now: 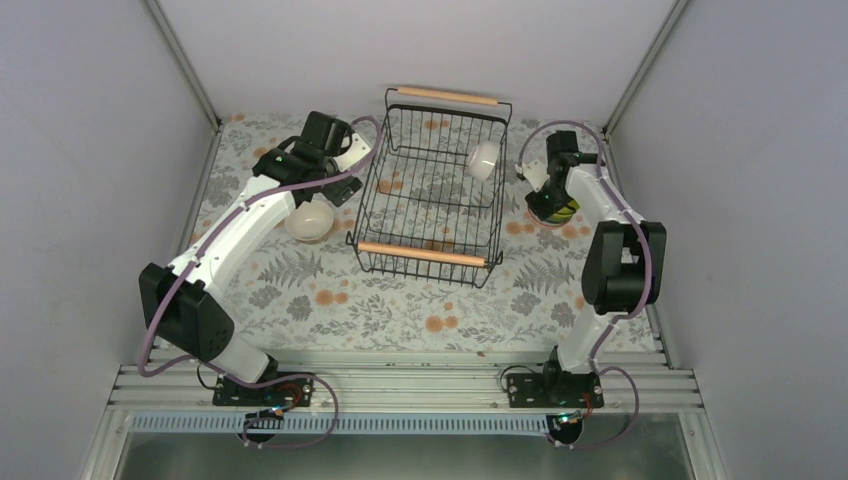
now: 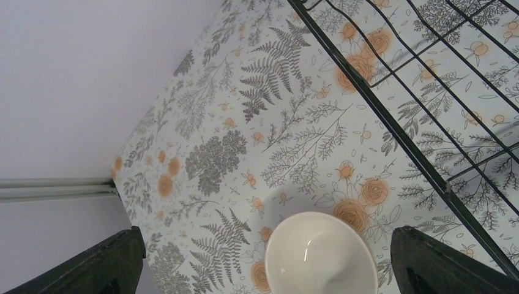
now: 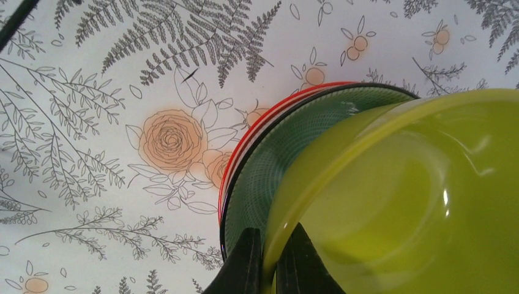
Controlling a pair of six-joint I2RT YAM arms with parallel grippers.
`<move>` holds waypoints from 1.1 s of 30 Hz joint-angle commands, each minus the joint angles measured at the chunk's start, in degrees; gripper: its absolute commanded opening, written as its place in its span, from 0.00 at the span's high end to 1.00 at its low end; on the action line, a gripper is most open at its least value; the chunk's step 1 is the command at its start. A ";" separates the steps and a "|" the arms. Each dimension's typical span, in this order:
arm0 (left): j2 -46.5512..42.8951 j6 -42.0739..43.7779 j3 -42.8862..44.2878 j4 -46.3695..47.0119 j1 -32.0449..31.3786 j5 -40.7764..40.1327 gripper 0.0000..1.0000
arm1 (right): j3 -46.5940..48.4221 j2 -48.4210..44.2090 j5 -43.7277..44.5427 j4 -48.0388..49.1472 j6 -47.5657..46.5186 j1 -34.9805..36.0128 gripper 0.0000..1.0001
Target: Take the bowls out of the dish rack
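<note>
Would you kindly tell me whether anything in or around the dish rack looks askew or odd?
The white bowl in the dish rack lies tipped on its side by the right wall, whereas the cream bowl sits upright on the table. Nothing looks spilled or broken.

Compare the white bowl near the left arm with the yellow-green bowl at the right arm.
The white bowl is plain cream; the yellow-green bowl is glossy. The white bowl stands untouched below the open left gripper; the yellow-green bowl's rim is pinched by the right gripper. The white bowl sits alone on the tablecloth; the yellow-green bowl is over a stack of bowls. Both are outside the dish rack.
</note>
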 commanded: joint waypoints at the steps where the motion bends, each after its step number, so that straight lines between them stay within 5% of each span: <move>1: -0.65 -0.50 -0.51 0.51 -0.30 -0.12 0.00 | 2.64 0.60 -0.83 0.82 -0.58 0.89 0.96; 18: -0.78 -0.50 -1.33 0.71 -0.30 0.17 0.00 | 0.91 0.84 3.36 -0.27 1.16 3.60 0.95; 22: -0.72 -0.50 -1.45 0.71 -0.33 0.19 0.00 | 0.63 -0.94 4.07 -0.28 1.46 3.84 0.83; 25: -0.63 -0.59 -1.18 0.63 -0.39 0.35 0.00 | 1.19 -2.37 4.25 -0.51 1.81 3.90 0.63; 33: -0.42 -0.93 -0.75 0.36 -0.48 0.32 0.00 | 5.57 -5.36 4.13 -3.85 2.86 4.81 0.56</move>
